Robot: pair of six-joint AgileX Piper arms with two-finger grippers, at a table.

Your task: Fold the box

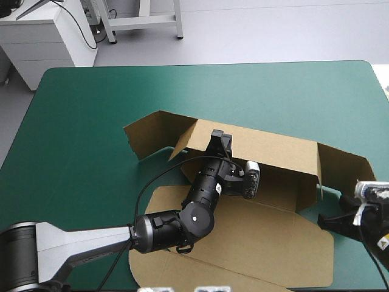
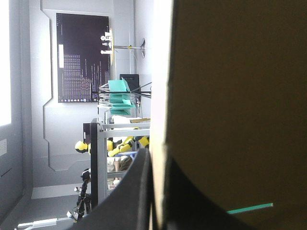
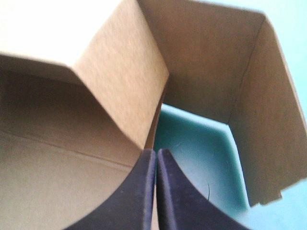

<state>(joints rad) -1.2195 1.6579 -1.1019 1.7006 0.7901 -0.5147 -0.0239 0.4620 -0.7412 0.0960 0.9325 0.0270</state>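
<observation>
The brown box (image 1: 255,243) lies mid-table with its wide lid panel flat toward the near edge. Its far wall (image 1: 267,149) stands raised, with flaps angled out at both ends. My left gripper (image 1: 219,141) reaches over the base and is shut on the far wall's top edge. In the left wrist view the board (image 2: 230,96) runs upright between the fingers of the left gripper (image 2: 158,191). My right gripper (image 1: 325,219) sits at the box's right end. In its own view the right gripper (image 3: 155,158) is all but shut on the lower corner of a raised side flap (image 3: 120,72).
The teal-green cover (image 1: 91,109) surrounds the box, widest toward the far and left edges. The right arm is close to the table's right edge. Through the gap by the right flap the cover (image 3: 192,143) shows.
</observation>
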